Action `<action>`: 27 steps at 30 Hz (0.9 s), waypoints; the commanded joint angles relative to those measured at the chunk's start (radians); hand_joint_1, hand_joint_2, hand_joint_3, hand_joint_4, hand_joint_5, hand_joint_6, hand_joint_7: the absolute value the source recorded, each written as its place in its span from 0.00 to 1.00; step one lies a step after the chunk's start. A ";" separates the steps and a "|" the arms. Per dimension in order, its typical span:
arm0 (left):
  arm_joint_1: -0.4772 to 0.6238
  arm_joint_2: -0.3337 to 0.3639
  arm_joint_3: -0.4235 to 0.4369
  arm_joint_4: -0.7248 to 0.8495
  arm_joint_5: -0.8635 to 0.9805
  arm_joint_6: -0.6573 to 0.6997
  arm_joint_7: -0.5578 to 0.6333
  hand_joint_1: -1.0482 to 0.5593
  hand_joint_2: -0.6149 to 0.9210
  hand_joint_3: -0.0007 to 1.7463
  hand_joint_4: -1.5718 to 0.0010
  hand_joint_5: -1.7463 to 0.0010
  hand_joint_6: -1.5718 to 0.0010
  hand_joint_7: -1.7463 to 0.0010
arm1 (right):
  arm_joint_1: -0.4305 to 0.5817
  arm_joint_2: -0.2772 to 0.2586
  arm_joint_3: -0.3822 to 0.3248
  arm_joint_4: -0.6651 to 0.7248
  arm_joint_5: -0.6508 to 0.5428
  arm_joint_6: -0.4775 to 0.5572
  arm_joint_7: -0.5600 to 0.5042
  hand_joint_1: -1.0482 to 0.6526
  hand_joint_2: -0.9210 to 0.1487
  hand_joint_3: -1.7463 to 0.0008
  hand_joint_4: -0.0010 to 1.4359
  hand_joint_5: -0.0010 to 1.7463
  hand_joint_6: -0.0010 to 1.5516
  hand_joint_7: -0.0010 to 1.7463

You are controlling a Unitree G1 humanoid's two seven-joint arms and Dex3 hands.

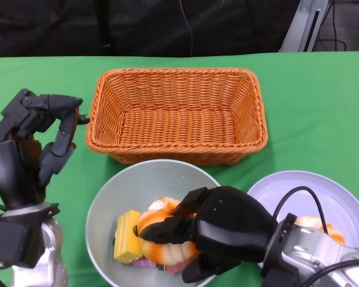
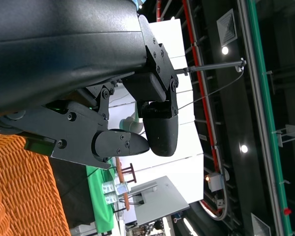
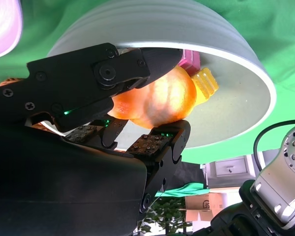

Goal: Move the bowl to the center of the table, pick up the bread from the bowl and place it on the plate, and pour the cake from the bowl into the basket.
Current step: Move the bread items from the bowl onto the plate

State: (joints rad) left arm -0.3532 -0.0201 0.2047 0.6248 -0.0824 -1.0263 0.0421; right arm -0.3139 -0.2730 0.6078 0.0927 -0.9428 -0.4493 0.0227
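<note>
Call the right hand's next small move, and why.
Probably close the fingers around the bread, then lift straight up. The right hand's open fingers stand around the bread, yet it sits low in the bowl among other pieces; a sideways drag could snag them.

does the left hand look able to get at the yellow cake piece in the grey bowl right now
Probably not easily: the yellow cake piece lies in the grey bowl close against the orange bread that the right hand is about to grip. The left hand is raised beside the orange wicker basket.
</note>
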 commanded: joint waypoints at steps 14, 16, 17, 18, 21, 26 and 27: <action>0.017 0.005 0.004 -0.032 -0.002 0.001 0.005 0.56 1.00 0.22 0.53 0.21 0.46 0.44 | -0.052 -0.020 0.043 0.115 -0.003 -0.068 -0.100 0.25 0.02 1.00 0.79 0.08 0.54 0.01; 0.017 0.006 0.002 -0.030 -0.011 -0.003 -0.002 0.56 1.00 0.22 0.52 0.22 0.45 0.45 | -0.068 -0.020 0.046 0.144 0.038 -0.110 -0.092 0.34 0.05 1.00 0.79 0.19 0.60 0.02; 0.017 0.006 0.003 -0.029 -0.011 -0.004 -0.002 0.56 1.00 0.22 0.52 0.23 0.45 0.45 | -0.074 -0.020 0.047 0.154 0.050 -0.124 -0.088 0.39 0.05 1.00 0.72 0.34 0.62 0.01; 0.018 0.006 0.003 -0.031 -0.007 -0.003 0.000 0.56 1.00 0.22 0.52 0.23 0.45 0.46 | -0.077 -0.021 0.048 0.161 0.056 -0.132 -0.086 0.40 0.04 1.00 0.68 0.41 0.63 0.01; 0.018 0.008 0.004 -0.027 0.006 -0.015 0.005 0.56 1.00 0.22 0.51 0.23 0.44 0.46 | -0.084 -0.019 0.048 0.180 0.075 -0.155 -0.086 0.45 0.06 1.00 0.65 0.52 0.65 0.01; 0.015 0.007 0.006 -0.020 0.005 -0.026 0.004 0.56 1.00 0.21 0.52 0.23 0.44 0.47 | -0.095 -0.026 0.045 0.179 0.099 -0.162 -0.038 0.47 0.06 1.00 0.60 0.58 0.66 0.01; 0.015 0.007 0.006 -0.020 0.004 -0.026 0.004 0.56 1.00 0.22 0.52 0.23 0.44 0.47 | -0.095 -0.027 0.045 0.180 0.098 -0.164 -0.040 0.46 0.07 1.00 0.61 0.55 0.66 0.01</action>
State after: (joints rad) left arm -0.3434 -0.0231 0.2027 0.6081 -0.0746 -1.0347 0.0423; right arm -0.4144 -0.2773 0.6461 0.2536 -0.8369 -0.6139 -0.0445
